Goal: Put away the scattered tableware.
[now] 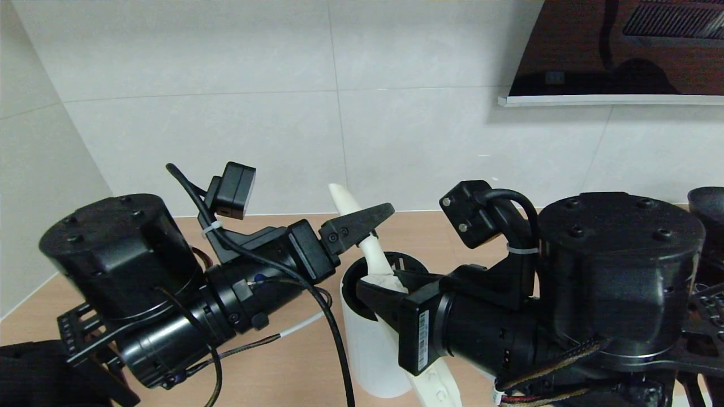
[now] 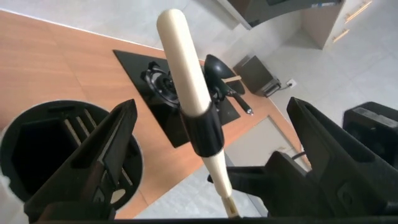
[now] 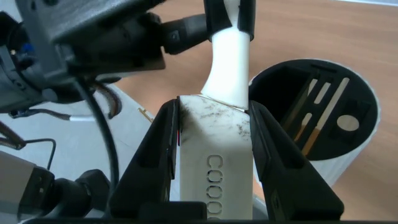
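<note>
A cream-handled white spatula (image 1: 374,249) stands tilted beside the rim of the white utensil holder (image 1: 367,350). My right gripper (image 3: 214,124) is shut on the spatula's wide white part (image 3: 214,168). Higher up, my left gripper (image 2: 211,168) is open, its fingers (image 2: 93,168) spread wide on either side of the handle (image 2: 183,68) without touching it. In the head view the left gripper (image 1: 365,229) sits just above the holder and the right gripper (image 1: 390,285) in front of it. The holder's black inside (image 3: 323,112) is empty, with slots and a round hole in its bottom.
The holder stands on a wooden counter (image 1: 283,362) against a tiled wall. A black cooktop (image 2: 161,118) with a dark pan (image 1: 707,209) lies to the right. A range hood (image 1: 616,56) hangs above it. Both arms crowd the space around the holder.
</note>
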{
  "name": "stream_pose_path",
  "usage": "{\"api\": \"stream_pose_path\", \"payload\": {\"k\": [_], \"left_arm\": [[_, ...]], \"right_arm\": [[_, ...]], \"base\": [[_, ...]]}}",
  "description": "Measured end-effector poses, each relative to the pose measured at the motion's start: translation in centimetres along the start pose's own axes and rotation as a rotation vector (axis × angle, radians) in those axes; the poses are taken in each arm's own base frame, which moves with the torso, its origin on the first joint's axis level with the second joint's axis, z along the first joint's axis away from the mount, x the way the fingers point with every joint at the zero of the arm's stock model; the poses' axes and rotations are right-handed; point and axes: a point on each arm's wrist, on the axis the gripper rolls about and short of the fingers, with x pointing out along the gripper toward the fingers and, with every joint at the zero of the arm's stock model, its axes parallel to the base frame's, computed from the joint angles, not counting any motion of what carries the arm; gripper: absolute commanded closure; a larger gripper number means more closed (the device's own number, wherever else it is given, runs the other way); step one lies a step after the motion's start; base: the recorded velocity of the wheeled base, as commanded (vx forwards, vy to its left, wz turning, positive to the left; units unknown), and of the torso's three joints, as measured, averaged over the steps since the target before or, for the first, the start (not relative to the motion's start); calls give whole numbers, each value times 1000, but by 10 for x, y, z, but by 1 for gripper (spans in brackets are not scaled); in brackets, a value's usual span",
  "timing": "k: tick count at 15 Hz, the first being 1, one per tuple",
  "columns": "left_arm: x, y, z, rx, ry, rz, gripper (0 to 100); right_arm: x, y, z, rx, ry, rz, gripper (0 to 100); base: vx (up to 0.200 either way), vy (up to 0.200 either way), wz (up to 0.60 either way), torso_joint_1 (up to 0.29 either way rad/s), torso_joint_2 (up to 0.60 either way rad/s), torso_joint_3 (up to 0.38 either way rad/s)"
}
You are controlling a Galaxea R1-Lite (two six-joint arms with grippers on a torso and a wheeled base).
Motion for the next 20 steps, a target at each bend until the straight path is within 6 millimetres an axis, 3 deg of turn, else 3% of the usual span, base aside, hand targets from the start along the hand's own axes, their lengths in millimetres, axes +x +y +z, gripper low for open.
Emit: {"api": "stream_pose_path", "payload": {"k": [5,6,20], "left_arm": [[1,2,-3,-2,10,7,0],[2,2,-3,-3,13,6,100],[2,2,-5,-4,21,4,100]], "right_arm": [[1,1,-2,-2,5,1,100],[1,1,-2,-2,6,2,100],[0,2,-2,-4,0,-10,100]], "base": [[0,0,0,0,0,0],[0,0,0,0,0,0],[0,0,0,0,0,0]]}}
